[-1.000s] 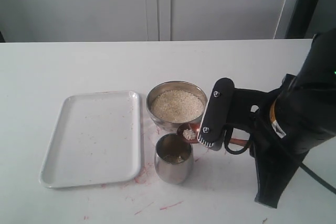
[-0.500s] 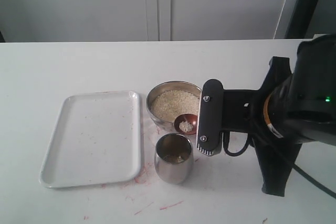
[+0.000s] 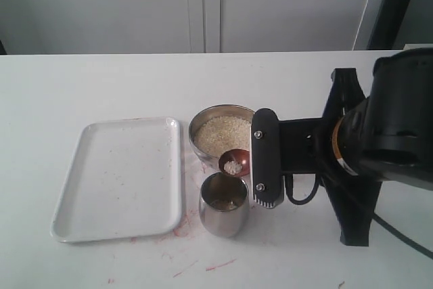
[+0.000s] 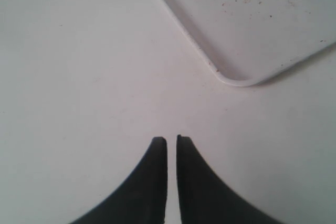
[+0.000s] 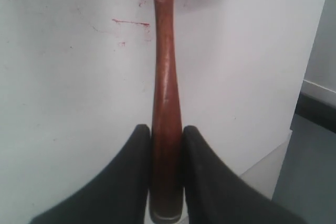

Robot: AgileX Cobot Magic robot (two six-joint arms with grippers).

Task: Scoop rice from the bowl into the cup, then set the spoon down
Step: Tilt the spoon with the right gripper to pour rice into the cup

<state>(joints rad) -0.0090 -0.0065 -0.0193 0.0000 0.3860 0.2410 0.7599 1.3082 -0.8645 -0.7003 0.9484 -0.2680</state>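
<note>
The steel bowl (image 3: 203,121) holds a bed of rice (image 3: 220,135) at the table's middle. Just in front of it stands the steel cup (image 3: 224,213); its dim inside does not show clearly. My right gripper (image 3: 261,167) (image 5: 166,129) is shut on the handle of the wooden spoon (image 5: 164,66). The spoon's head (image 3: 240,156) hovers over the bowl's front rim, right behind the cup's rim, and carries a small heap of rice (image 3: 233,166). My left gripper (image 4: 171,139) is slightly open and empty, low over bare table; the exterior view does not show it.
A white tray (image 3: 118,177) (image 4: 252,24) lies left of the bowl and cup, speckled with red marks. Red streaks (image 3: 183,229) mark the table round the cup. The right arm's bulky body (image 3: 379,140) fills the right side.
My right arm has swung left and turned, carrying the spoon head from beside the cup's right rim to the bowl's front rim behind the cup. The rice stays in the spoon.
</note>
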